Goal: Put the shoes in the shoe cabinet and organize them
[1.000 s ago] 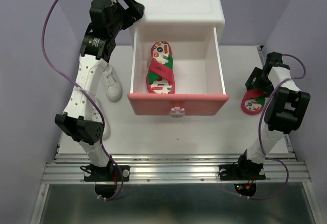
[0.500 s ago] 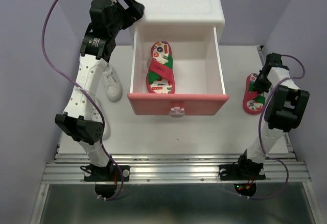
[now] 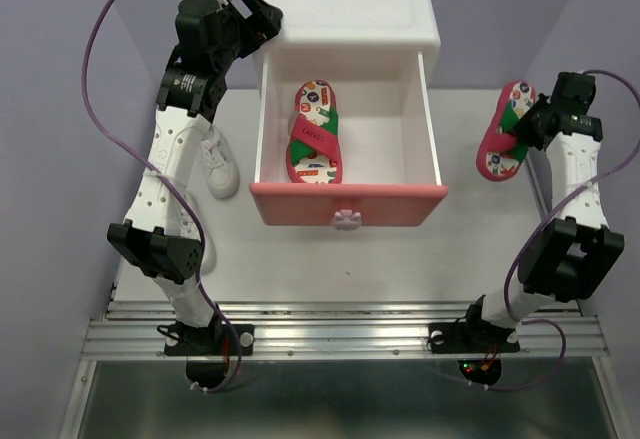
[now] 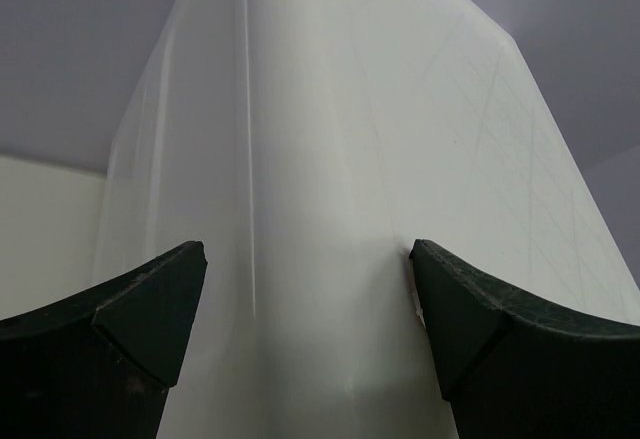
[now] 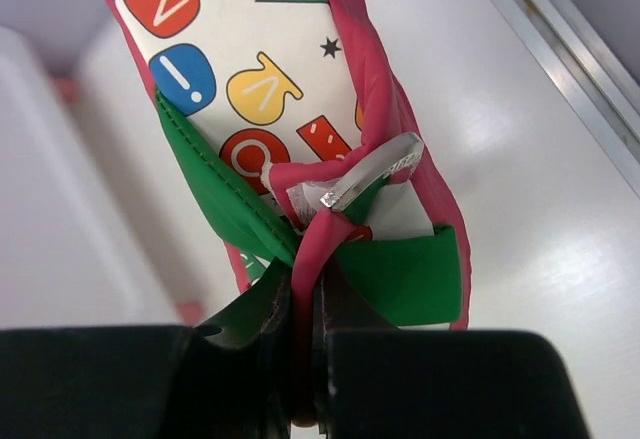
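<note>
The white shoe cabinet (image 3: 348,4) stands at the back, its pink-fronted drawer (image 3: 400,204) pulled out. One red flip-flop (image 3: 315,134) lies inside the drawer. My right gripper (image 3: 524,137) (image 5: 308,299) is shut on the red strap of the other flip-flop (image 3: 503,131) (image 5: 250,89), which hangs tilted in the air to the right of the drawer. A white sneaker (image 3: 218,164) sits on the table left of the drawer. My left gripper (image 3: 262,14) (image 4: 310,299) is open, its fingers (image 4: 130,329) straddling the cabinet's front-left corner (image 4: 330,159).
A bunny-shaped knob (image 3: 345,219) sticks out of the drawer front toward the arms. The left arm (image 3: 175,159) stretches along the table's left side, beside the sneaker. Purple walls close in on both sides.
My right gripper closed on the flip-flop's strap and lifted it off the table, up and toward the back. The left arm has not moved.
</note>
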